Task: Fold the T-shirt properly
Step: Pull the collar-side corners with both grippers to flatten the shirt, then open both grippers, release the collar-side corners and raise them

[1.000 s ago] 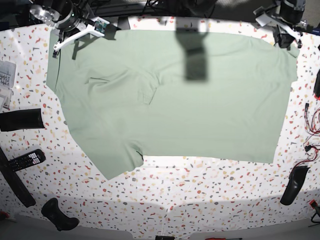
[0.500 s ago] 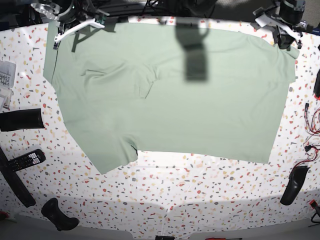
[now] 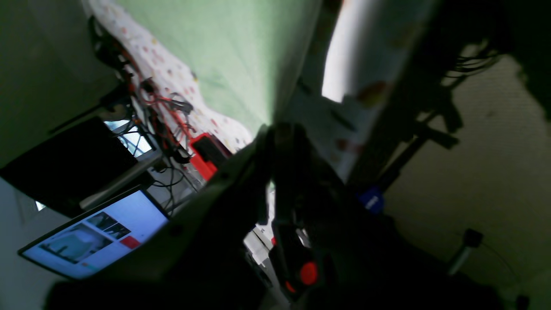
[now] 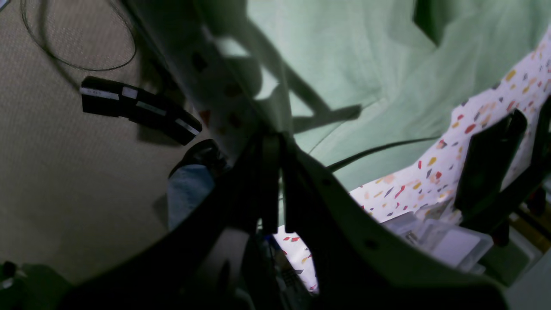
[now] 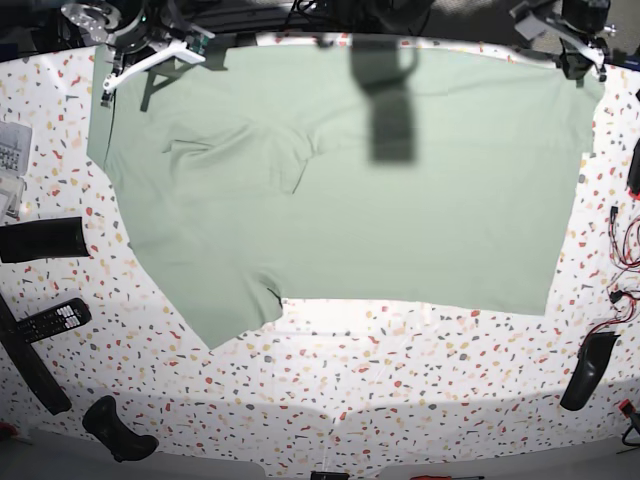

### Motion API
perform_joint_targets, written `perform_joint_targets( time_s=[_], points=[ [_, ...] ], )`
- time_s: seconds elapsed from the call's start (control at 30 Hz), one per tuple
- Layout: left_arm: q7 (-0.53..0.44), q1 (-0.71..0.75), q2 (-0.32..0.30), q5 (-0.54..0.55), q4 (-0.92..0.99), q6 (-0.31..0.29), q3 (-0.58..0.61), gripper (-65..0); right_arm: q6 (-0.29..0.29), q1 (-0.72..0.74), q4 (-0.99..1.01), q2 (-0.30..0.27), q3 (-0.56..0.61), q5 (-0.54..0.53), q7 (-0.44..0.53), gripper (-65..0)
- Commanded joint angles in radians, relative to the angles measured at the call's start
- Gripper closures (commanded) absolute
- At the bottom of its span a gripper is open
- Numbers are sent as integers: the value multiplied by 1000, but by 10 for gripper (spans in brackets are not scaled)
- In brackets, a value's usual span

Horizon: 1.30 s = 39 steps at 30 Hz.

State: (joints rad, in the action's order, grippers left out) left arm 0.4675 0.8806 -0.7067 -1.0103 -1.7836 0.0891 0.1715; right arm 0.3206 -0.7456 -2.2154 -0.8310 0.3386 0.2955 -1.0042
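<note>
Lying spread across the speckled table (image 5: 400, 360), the T-shirt (image 5: 400, 200) is pinched at its two far corners. The left gripper (image 5: 583, 55) is clamped on one corner, the right gripper (image 5: 108, 88) on the other. A remote (image 5: 52, 320) lies near the shirt's sleeve.

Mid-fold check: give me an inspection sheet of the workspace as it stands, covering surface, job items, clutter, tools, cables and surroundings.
Surface: speckled white table, front strip bare.
Job's things: green T-shirt spread flat across the table, one sleeve pointing to the front edge.
Clutter: remote, black roll, black handles at one end; dark object at the other.
Grippers: left tool and right tool both shut on the T-shirt's far edge, at opposite corners.
Cables: red and black wires at the table's edge.
Surroundings: monitor and carpet beside the table.
</note>
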Motion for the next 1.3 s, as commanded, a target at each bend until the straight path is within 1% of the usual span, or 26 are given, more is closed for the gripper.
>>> perform_joint_targets(
  time_s=[0.0,0.13,0.23,0.27,0.33,0.37,0.4,0.43,0.53,0.57,0.6,0.7,0.8,0.9,0.97,1.03,1.1,1.17,1.2,1.27],
  points=[
    [3,12,-12,-11,-15,17,-4,0,-8,-3,-19,-14,-5,16,-6,0],
    [3,11,-11,-11,-16,17,-4,0,-7,-3,-19,-14,-5,13,-6,0],
    [8,11,-11,-11,-16,17,-4,0,2,-3,-19,-14,-5,-38,-11,0],
    [8,11,-11,-11,-16,17,-4,0,10,-3,-19,-14,-5,-65,-19,-43],
    [7,11,-11,-11,-16,17,-4,0,20,-3,-19,-14,-5,-103,-37,-187],
    [7,11,-11,-11,-16,17,-4,0,20,-3,-19,-14,-5,-112,-37,-230],
    [7,11,-11,-11,-16,17,-4,0,19,-3,-19,-14,-5,-118,-37,-250],
    [8,11,-11,-11,-16,17,-4,0,19,-3,-19,-14,-5,-117,-37,-253],
    [16,11,-11,-10,-16,19,-4,-162,19,-3,-19,-14,-5,-117,-37,-253],
    [22,11,-11,-10,-16,19,-4,-192,19,-3,-19,-14,-5,-117,-37,-253],
    [36,11,-11,-10,-16,19,-4,-203,19,-3,-19,-14,-5,-118,-37,-253],
    [81,13,-12,-9,-16,19,-4,-203,19,-3,-19,-14,-5,-117,-37,-253],
    [93,24,-12,-10,-16,19,-4,-203,29,-3,-21,-14,-5,-125,-40,-253],
    [90,43,-12,-10,-16,19,-4,-203,98,-3,-33,-14,-5,-185,-83,-253],
    [98,57,-11,-10,-16,19,-4,-203,119,-3,-50,-14,-5,-235,-110,-253],
    [138,70,-11,-11,-17,19,-4,-203,122,-4,-72,-14,-5,-270,-131,-253],
    [210,73,-12,-13,-18,20,-4,-203,125,-4,-102,-14,-5,-302,-131,-252],
    [285,72,-11,-38,-18,25,-4,-203,125,-3,-138,-14,-5,-326,-130,-252],
    [312,72,-12,-52,-18,44,-4,-203,125,-3,-141,-14,-5,-326,-130,-252],
    [345,72,-12,-79,-18,101,-4,-203,124,-2,-141,-14,-5,-316,-129,-252]
  ],
)
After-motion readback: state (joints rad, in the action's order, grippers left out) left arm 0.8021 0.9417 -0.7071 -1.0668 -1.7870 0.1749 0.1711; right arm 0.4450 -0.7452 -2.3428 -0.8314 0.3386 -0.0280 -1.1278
